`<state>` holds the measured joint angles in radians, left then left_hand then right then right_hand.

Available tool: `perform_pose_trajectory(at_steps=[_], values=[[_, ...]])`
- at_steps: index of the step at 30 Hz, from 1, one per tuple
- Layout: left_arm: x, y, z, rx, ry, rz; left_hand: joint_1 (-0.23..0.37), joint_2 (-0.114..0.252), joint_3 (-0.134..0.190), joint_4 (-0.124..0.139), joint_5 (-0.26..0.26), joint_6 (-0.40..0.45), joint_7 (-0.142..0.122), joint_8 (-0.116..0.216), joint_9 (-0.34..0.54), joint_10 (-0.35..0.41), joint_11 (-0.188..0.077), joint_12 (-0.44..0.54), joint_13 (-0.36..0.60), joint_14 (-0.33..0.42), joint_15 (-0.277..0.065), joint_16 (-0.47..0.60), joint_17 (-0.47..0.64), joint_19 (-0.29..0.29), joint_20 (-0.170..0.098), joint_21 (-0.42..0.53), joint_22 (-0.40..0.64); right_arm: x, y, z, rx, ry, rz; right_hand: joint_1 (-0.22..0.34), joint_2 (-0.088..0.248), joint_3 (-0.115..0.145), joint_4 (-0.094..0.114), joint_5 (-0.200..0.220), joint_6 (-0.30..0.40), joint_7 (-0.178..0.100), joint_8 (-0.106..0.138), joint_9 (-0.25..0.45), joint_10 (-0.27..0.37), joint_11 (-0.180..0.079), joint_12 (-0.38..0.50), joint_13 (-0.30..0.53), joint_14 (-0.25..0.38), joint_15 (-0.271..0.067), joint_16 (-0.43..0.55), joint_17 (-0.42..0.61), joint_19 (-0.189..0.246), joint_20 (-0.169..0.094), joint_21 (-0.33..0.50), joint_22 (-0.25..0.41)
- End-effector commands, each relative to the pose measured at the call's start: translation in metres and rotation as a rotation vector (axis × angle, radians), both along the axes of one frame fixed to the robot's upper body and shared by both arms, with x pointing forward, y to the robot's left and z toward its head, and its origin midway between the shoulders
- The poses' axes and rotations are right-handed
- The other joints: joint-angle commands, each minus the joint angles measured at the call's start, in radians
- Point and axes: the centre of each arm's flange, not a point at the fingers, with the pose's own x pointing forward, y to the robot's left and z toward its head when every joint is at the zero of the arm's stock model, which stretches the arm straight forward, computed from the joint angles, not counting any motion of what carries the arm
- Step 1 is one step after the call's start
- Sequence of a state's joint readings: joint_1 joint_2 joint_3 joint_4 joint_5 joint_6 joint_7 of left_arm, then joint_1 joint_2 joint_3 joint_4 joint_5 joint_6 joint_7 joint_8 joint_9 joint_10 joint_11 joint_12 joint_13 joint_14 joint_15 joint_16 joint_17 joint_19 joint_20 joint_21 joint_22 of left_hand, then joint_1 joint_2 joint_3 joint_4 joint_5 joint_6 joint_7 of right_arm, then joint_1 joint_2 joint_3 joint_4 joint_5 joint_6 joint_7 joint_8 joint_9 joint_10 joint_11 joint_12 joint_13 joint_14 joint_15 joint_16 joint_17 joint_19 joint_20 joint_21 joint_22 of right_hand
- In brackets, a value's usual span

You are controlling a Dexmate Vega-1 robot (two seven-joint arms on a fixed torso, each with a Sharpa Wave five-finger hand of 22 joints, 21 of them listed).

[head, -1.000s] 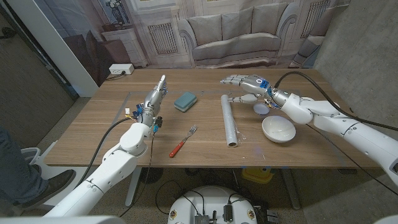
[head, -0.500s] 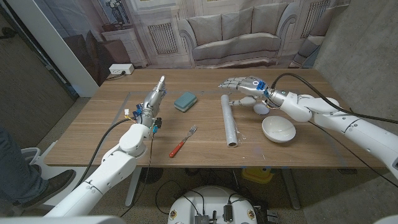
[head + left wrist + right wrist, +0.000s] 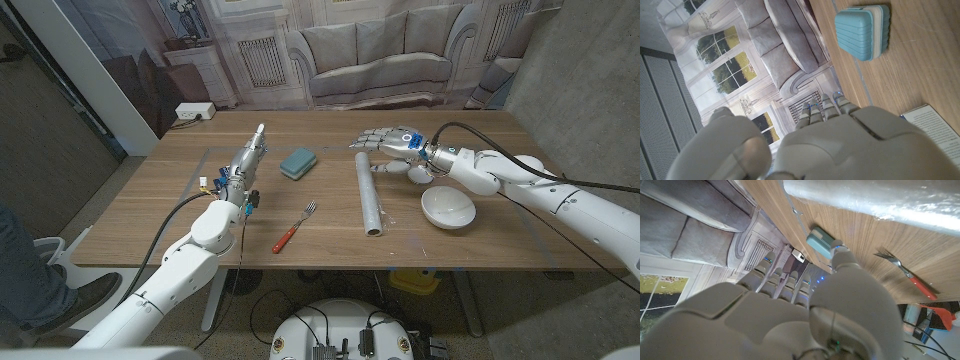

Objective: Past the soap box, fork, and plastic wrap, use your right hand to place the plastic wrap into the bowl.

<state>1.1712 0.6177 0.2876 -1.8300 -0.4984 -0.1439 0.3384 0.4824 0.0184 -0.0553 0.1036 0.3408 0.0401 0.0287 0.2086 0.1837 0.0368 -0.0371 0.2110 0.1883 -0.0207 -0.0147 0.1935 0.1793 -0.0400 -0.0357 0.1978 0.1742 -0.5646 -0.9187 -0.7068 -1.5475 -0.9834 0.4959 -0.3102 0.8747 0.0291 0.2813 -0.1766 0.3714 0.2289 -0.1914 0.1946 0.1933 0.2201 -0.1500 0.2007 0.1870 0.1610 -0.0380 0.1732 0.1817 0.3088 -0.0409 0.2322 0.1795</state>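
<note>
While the right hand [image 3: 392, 141] is hovering open over the far end of the plastic wrap [image 3: 369, 192], the roll is lying on the wooden surface [image 3: 330, 240] between fork [image 3: 294, 226] and bowl [image 3: 447, 207]. Left hand [image 3: 249, 157] is waiting open beside the soap box [image 3: 298, 162]. A sofa-and-windows backdrop [image 3: 340, 50] is hanging behind.

Left to right: soap box [image 3: 298, 162], fork [image 3: 295, 227], plastic wrap [image 3: 369, 192], bowl [image 3: 447, 207].
</note>
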Motion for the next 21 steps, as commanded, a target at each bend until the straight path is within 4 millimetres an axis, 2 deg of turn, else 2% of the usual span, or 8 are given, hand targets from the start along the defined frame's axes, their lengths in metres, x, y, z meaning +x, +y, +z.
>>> perform_pose_trajectory(at_steps=[1,10,21], values=[[-0.001,0.001,-0.007,-0.017,0.009,0.005,0.007,0.003,-0.006,0.003,0.009,0.009,0.003,-0.004,0.004,0.011,0.007,-0.003,0.002,0.007,0.004,-0.004,0.004,-0.002,0.008,0.001,0.005,0.003,0.002,-0.007,-0.065,0.005,-0.053,0.021,-0.01,0.009,0.0,0.002,-0.009,-0.011,-0.003,0.003,-0.018,-0.001,-0.006,0.003,-0.021,-0.064,-0.003,0.0,-0.013,-0.107,-0.009,0.002],[-0.001,0.0,-0.008,-0.024,0.007,0.006,0.007,0.004,-0.008,0.003,0.009,0.01,0.008,-0.004,0.004,0.01,0.009,-0.004,0.002,0.005,0.005,-0.005,0.004,-0.003,0.007,0.001,0.005,0.007,0.004,-0.014,-0.117,0.007,-0.091,0.043,-0.025,0.003,0.006,0.007,-0.024,-0.019,-0.004,0.004,-0.048,-0.002,-0.009,0.003,-0.059,-0.064,-0.003,0.001,-0.044,-0.11,-0.025,0.003],[0.0,-0.003,-0.008,-0.023,0.01,0.005,0.008,0.005,-0.011,0.003,0.009,0.01,0.009,-0.005,0.004,0.01,0.014,-0.005,0.002,0.003,0.007,-0.005,0.004,-0.006,0.007,0.0,0.006,0.013,0.007,-0.023,-0.156,0.016,-0.104,0.071,-0.034,0.0,0.007,0.012,-0.023,-0.028,0.0,0.005,-0.06,-0.011,-0.006,0.003,-0.074,-0.067,0.0,0.0,-0.055,-0.117,-0.03,0.004]])
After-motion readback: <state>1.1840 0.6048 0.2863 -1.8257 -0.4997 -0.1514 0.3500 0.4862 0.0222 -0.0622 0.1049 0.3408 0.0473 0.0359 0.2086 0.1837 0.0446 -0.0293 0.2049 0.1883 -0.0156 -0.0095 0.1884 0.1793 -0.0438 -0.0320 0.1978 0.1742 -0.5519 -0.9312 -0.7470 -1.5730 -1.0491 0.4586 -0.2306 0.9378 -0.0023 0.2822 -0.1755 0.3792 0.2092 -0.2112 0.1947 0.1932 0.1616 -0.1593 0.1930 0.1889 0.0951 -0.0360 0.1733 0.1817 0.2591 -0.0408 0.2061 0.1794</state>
